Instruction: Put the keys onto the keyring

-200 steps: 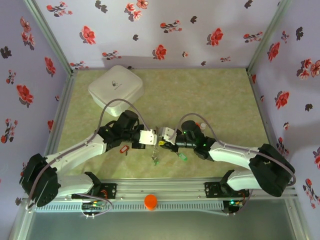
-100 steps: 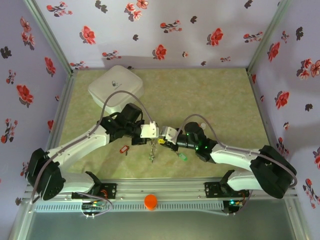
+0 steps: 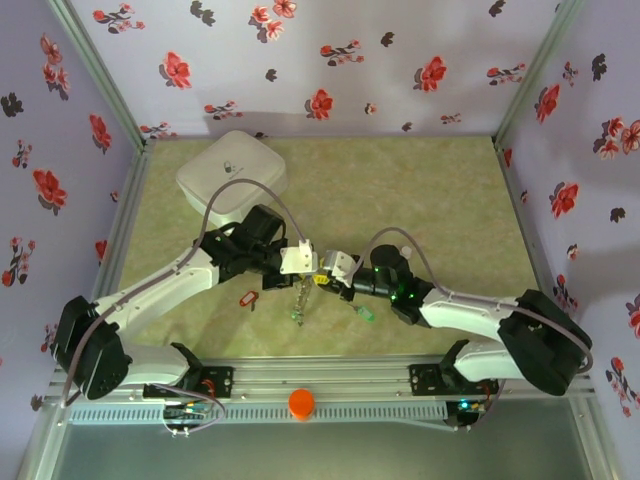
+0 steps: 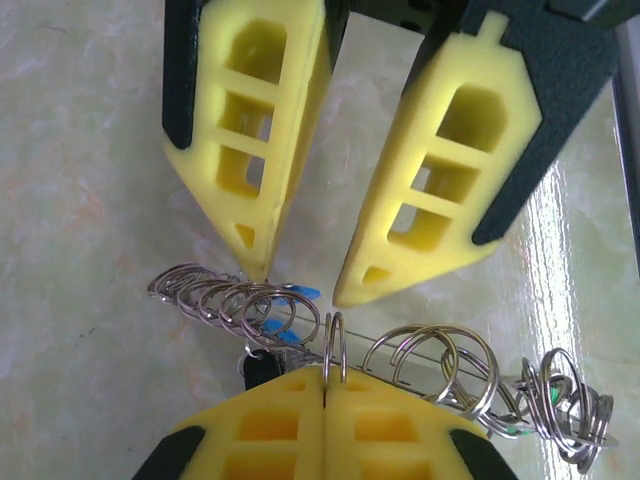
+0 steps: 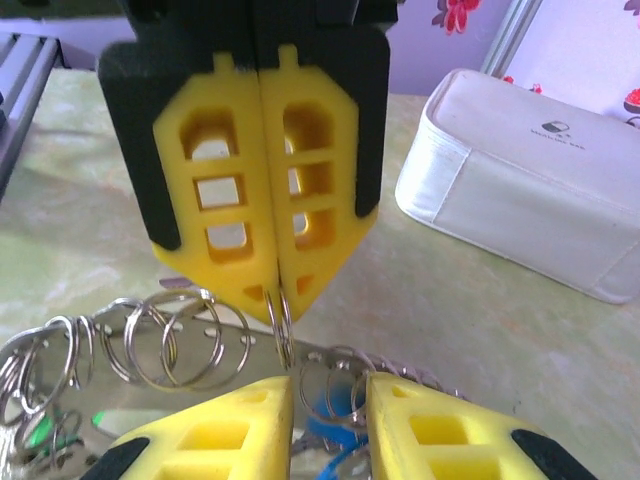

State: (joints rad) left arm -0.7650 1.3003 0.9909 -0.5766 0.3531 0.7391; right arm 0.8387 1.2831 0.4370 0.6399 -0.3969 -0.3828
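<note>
The desk is pale green and marbled. Above it the left arm and the right arm reach inward, so the two tools meet tip to tip over its middle. A white box sits well behind the left tool, off to that arm's outer side.

The left tool's yellow pads are pressed together and pinch one small split ring, which stands upright and edge-on between their tips. The right tool faces it with its fingers spread. Its tips sit just beside the pinched ring, one of them in line with it, and nothing is clamped between them.

The keyring shows as a flat grey strip running crosswise just in front of the left tool's tips and right at the right tool's tips. More split rings are threaded along it. They bunch to either side of the pinched ring, and one bunch touches one right fingertip.

Among these rings are keys with small tags. A blue tag lies in the gap between the right tool's fingers, and a green tag is at the far end of the row.

In the top view a bunch of keys hangs below the meeting tools. A red-tagged key lies on the desk under the left arm, near its tool. A green-tagged key lies near the right tool, on its near side.
</note>
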